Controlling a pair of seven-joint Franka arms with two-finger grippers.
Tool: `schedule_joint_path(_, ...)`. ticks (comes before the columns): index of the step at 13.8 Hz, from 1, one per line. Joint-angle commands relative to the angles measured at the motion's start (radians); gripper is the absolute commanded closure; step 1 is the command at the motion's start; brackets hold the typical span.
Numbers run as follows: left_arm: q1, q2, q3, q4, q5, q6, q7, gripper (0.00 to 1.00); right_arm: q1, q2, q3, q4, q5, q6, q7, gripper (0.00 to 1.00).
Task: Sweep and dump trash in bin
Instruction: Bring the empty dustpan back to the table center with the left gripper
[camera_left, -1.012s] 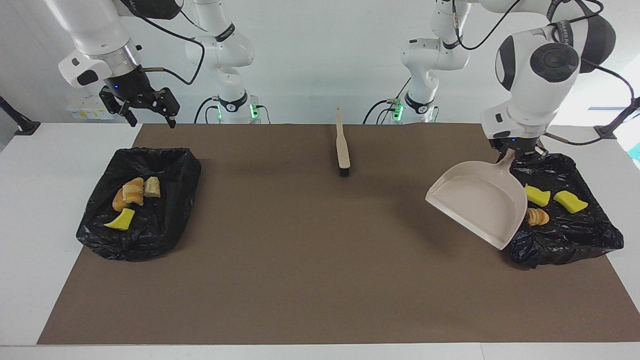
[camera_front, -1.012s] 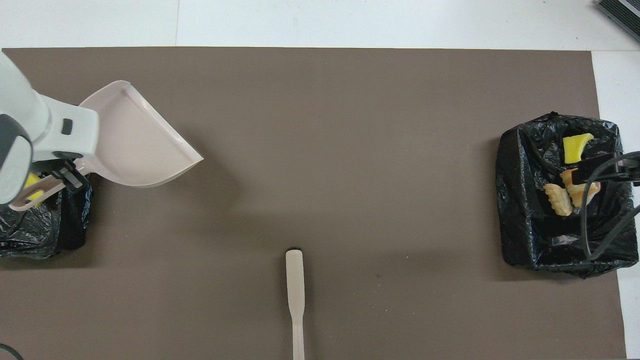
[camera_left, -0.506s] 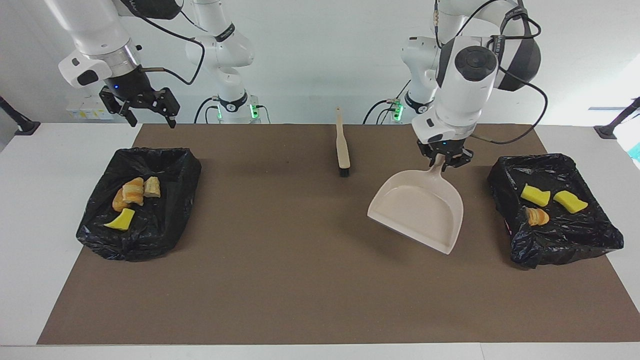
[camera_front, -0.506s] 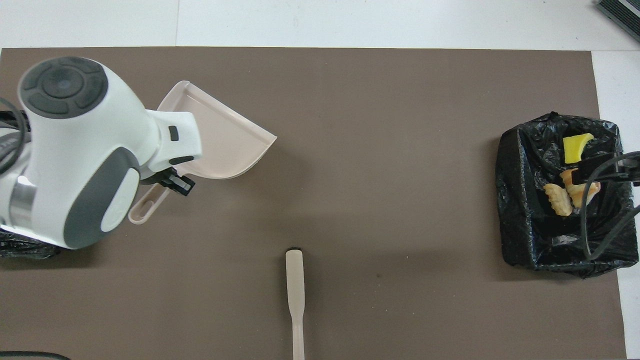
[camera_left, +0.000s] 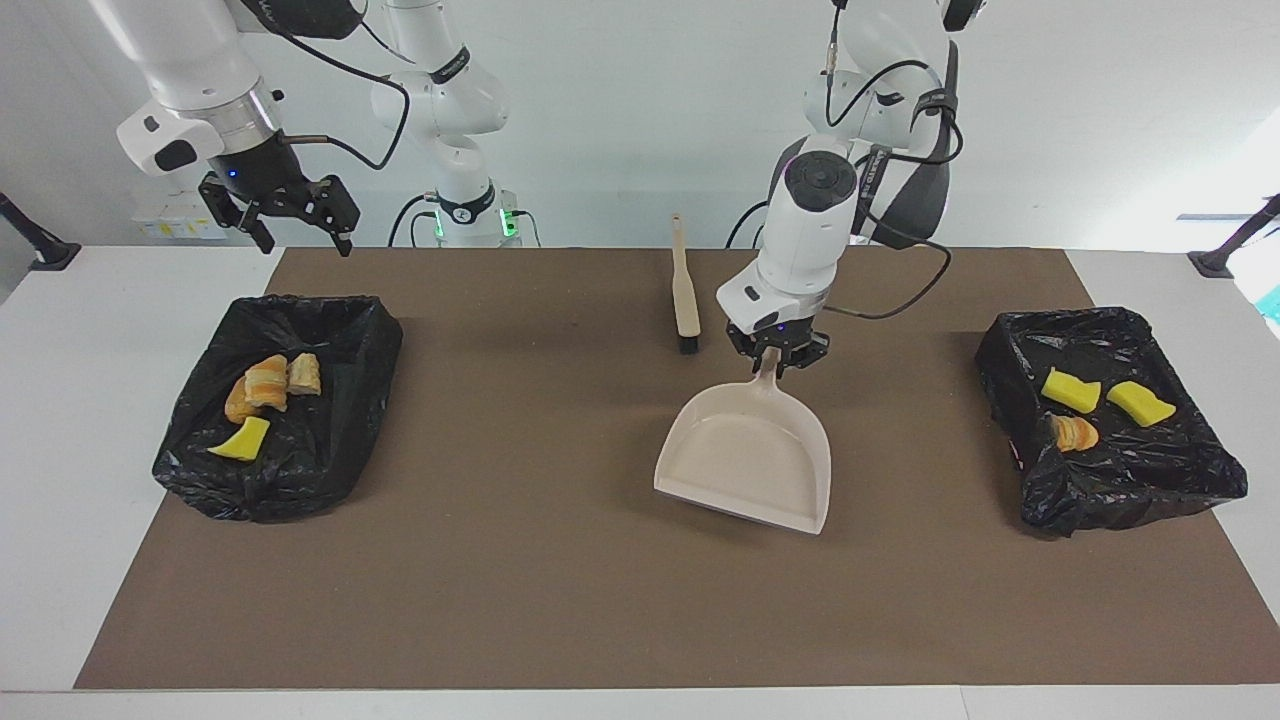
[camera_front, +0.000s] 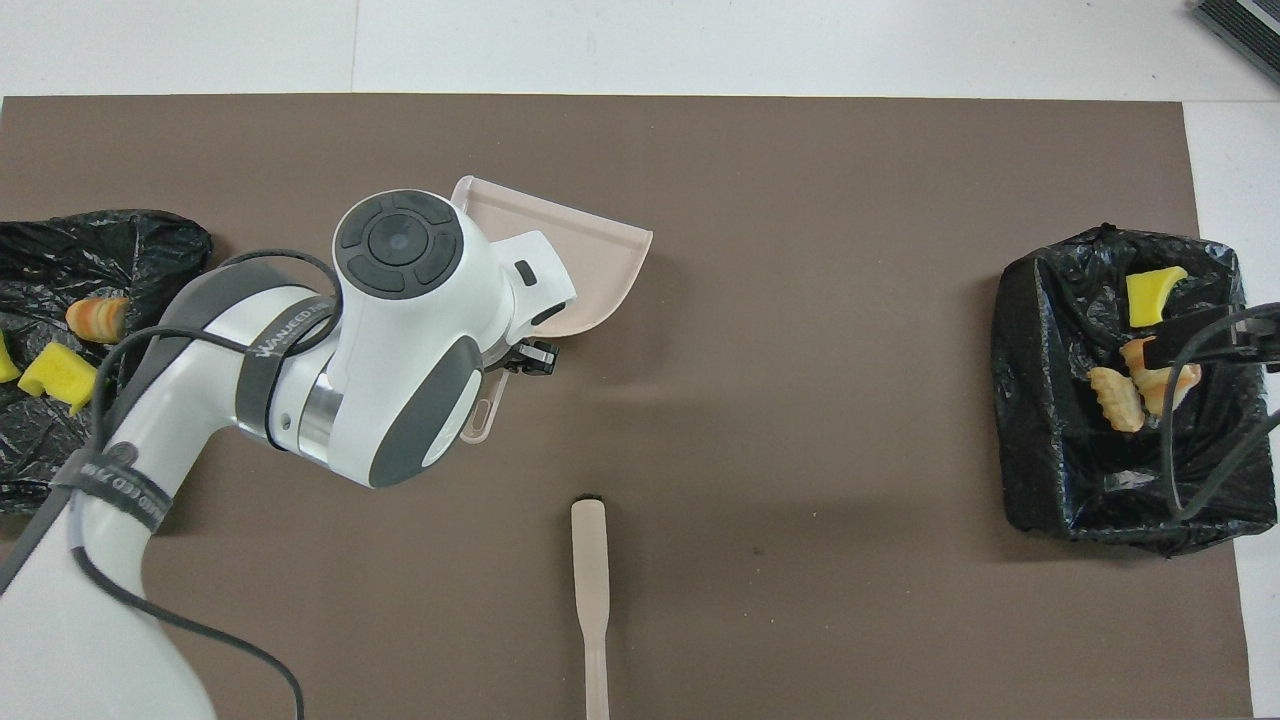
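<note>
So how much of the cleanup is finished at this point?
Nearly all of it, it seems. No trash lies on the brown mat: the trash sits in one black-lined bin, and more scraps in the other bin. In hand: the left end effector grips the empty dustpan by its handle. Left: putting it down near the brush. The right end effector waits open.

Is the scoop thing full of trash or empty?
Empty. The dustpan, held by the left gripper, shows only its bare pale inside; no scraps lie in it.
</note>
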Motion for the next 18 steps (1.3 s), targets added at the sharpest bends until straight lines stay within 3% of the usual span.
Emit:
schedule_joint_path(1, -0.027, 0.044, 0.019, 0.014, -0.074, 0.091, -0.076, 1.0, -0.005, -0.013, 0.002, -0.016, 0.016, 0.0, 0.01, 0.0)
schedule_joint_path(6, -0.079, 0.132, 0.019, 0.028, -0.083, 0.185, -0.164, 1.0, -0.005, -0.013, 0.004, -0.016, 0.016, 0.0, 0.009, 0.0)
schedule_joint_path(11, -0.055, 0.132, 0.019, 0.013, -0.091, 0.196, -0.162, 1.0, -0.005, -0.013, 0.004, -0.016, 0.016, 0.0, 0.009, 0.0)
schedule_joint_path(14, -0.038, 0.13, 0.019, -0.004, -0.091, 0.194, -0.167, 0.81, -0.006, -0.013, 0.002, -0.016, 0.014, 0.0, 0.009, 0.0)
schedule_joint_path(18, -0.035, 0.13, 0.019, -0.006, -0.091, 0.194, -0.168, 0.76, -0.006, -0.013, 0.002, -0.016, 0.014, 0.0, 0.007, 0.0)
